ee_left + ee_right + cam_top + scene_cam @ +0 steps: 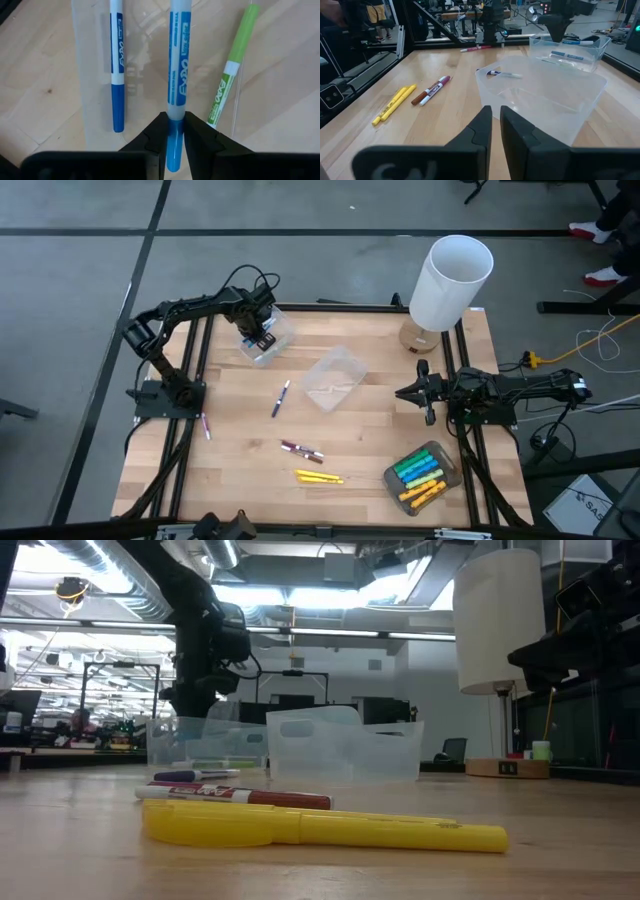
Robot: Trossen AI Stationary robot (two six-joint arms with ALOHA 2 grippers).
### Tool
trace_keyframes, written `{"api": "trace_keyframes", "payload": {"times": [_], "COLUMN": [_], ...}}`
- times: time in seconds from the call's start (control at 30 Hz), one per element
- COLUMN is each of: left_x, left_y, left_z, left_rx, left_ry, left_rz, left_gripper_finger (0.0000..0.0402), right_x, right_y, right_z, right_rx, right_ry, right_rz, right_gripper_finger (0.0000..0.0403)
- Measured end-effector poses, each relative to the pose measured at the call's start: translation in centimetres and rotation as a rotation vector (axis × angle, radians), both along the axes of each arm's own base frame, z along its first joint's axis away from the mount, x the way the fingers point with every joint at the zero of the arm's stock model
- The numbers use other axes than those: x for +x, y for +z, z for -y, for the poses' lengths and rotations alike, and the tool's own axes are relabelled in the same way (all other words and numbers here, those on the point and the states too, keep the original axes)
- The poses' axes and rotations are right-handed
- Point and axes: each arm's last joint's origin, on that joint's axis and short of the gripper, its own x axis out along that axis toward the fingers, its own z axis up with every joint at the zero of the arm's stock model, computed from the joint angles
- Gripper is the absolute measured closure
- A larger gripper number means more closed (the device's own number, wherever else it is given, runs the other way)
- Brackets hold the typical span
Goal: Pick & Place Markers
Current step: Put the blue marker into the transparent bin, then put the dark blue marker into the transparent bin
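- Hovering over the clear plastic tub (268, 340) near the far left corner of the wooden table (240, 440), the left gripper (175, 134) has a light-blue-capped white marker (178, 60) pinched by its cap between two fingers that are nearly together.
- Inside that tub lie a dark-blue-capped white marker (116, 65) and a green marker (231, 75), one on each side of the held one.
- The right gripper (495, 120) waits by the table's right edge with its fingers close together and nothing between them, facing a second clear tub (334, 377) near the table's middle.
- Loose markers lie on the boards: a blue-capped one (281, 397) left of the middle tub, a maroon pair (301, 449) and a yellow pair (318, 477) toward the near edge, and one pink-tipped pen (206, 426) at the left edge.
- A third tub (422, 473) at the near right corner holds green, blue and yellow markers.
- Risks, as I judge them: the grip sits on the cap end only, so the marker could swing or slip as the fingers part, landing across its neighbours or tipping against the tub wall; a fast lift-out might catch the thin wall and drag the light tub.
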Motion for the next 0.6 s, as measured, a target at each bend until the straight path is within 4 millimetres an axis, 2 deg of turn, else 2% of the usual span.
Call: {"api": "trace_keyframes", "payload": {"times": [0.27,0.6], "left_x": [0.0,-0.05], "left_y": [0.0,0.0], "left_z": [0.0,-0.05], "left_rx": [0.0,0.017], "left_ry": [-0.007,0.003], "left_rz": [0.0,-0.017], "left_gripper_finger": [0.0337,0.0275], "right_x": [0.0,0.0], "right_y": [0.0,-0.01], "right_z": [-0.01,0.0], "right_rx": [0.0,0.0], "right_ry": [0.001,0.001], "right_rz": [0.0,-0.001], "right_gripper_finger": [0.0363,0.0363]}}
